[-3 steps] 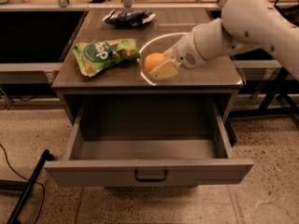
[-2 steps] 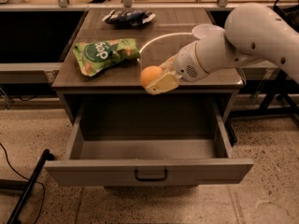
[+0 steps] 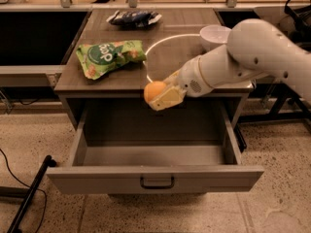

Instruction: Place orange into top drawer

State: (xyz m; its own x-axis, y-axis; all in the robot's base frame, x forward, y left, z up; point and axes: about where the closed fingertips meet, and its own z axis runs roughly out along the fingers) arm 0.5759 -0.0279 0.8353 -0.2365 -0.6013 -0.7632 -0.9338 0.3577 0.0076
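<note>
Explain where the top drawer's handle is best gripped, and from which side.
Grip the handle at its horizontal bar, coming straight from the front, fingers above and below: it is a small loop centred on the top drawer's flat front. The gripper holds the orange over the open drawer.

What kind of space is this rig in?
Probably a robotics lab or test workspace, not a home: speckled hard floor, a loose cable lying on it, and a dark bench alongside. The claw holds the orange above the open top drawer, just off the countertop edge.
</note>
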